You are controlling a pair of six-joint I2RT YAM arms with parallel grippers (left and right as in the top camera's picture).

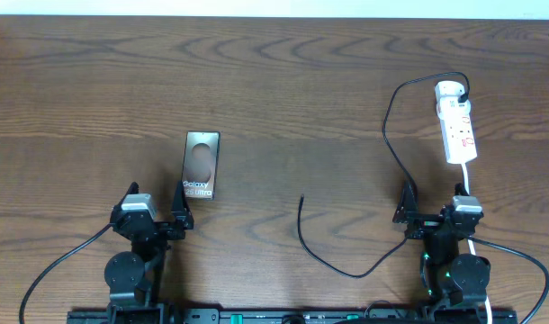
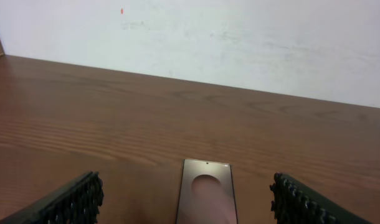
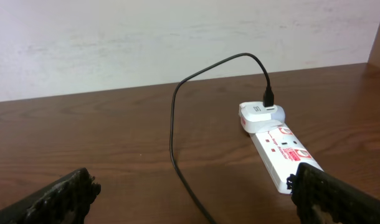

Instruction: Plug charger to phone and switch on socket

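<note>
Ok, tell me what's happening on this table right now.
Nothing is being handled yet. Both arms sit at the table's near edge, jaws open and empty: the left faces the phone, the right the socket. The charger runs from a white adapter at the socket's far end; its free tip lies on the wood between the arms, apart from the phone. The socket's switch state cannot be told.
</note>
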